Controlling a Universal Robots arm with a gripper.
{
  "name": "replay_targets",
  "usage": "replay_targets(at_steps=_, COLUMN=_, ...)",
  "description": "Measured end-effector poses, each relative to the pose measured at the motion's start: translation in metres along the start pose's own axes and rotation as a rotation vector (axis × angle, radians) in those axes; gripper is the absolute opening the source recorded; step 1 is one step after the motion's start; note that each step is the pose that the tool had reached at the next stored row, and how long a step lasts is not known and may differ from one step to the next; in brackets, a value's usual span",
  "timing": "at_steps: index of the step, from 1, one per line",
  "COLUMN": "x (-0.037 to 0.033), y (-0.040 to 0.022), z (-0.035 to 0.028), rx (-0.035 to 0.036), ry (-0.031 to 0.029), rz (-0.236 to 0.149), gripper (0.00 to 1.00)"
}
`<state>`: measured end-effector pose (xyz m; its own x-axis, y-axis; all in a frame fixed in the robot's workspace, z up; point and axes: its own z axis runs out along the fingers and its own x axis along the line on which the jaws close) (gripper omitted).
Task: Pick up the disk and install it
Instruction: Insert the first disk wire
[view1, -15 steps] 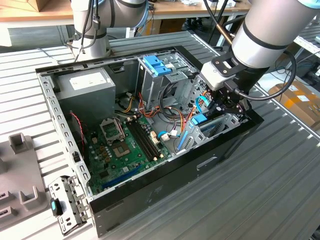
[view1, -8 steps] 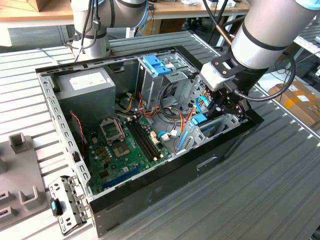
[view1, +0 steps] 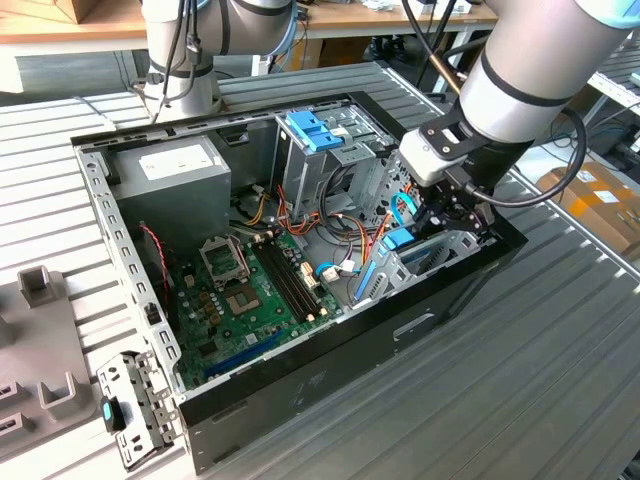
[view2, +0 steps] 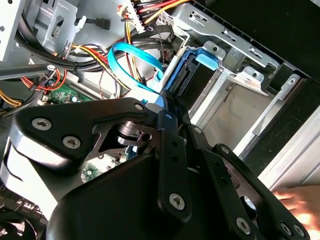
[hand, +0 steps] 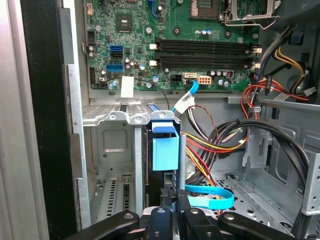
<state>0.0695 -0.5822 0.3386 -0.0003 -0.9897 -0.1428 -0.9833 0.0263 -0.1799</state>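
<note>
You'll find no print you can read: the label (view1: 172, 158) on the power supply (view1: 200, 190), the white sticker (hand: 127, 86) on the motherboard (hand: 165, 20) and the cardboard box (view1: 590, 195) tags are illegible.

An open black computer case (view1: 300, 390) lies on its side on a ribbed metal table (view1: 520, 400). Inside, a green circuit board (view1: 250, 290) covers the floor, with an empty chip socket (view1: 222, 258) and long black memory slots (hand: 205, 50). A grey power supply (view1: 170, 165) sits in the far corner at the exterior view's left. Beside it stands a tall grey cage (view1: 300, 175) topped by a blue plastic bracket (view1: 315, 130). Red, yellow and black wires (hand: 220, 145) run across the case, and a light-blue flat cable (view2: 127, 62) loops near them. A perforated metal plate (view1: 135, 405) lies on the table just beside the case's near corner, close to a grey moulded tray (view1: 35, 290). A cardboard box (view1: 590, 200) sits at the exterior view's right.
</note>
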Motion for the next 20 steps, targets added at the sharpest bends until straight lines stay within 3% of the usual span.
replay_targets(at_steps=5, x=0.0, y=0.0, z=0.0001, rx=0.0, ry=-0.0001, rz=0.0, gripper=0.16)
replay_targets(at_steps=7, x=0.0001, y=0.0001, z=0.0003, rx=0.0, ry=-0.0003, rz=0.0, gripper=0.24)
replay_targets(at_steps=10, x=-0.0001, y=-0.0001, z=-0.0002, rx=0.0, ry=0.0013, rz=0.0, gripper=0.24)
replay_targets(at_steps=16, x=-0.0021, y=-0.0026, z=-0.0142, rx=0.0, ry=0.0013, rz=0.0, gripper=0.24)
replay_targets(at_steps=20, x=-0.0023, y=-0.0029, z=-0.0154, rx=0.0001, ry=0.0013, rz=0.0, gripper=0.24)
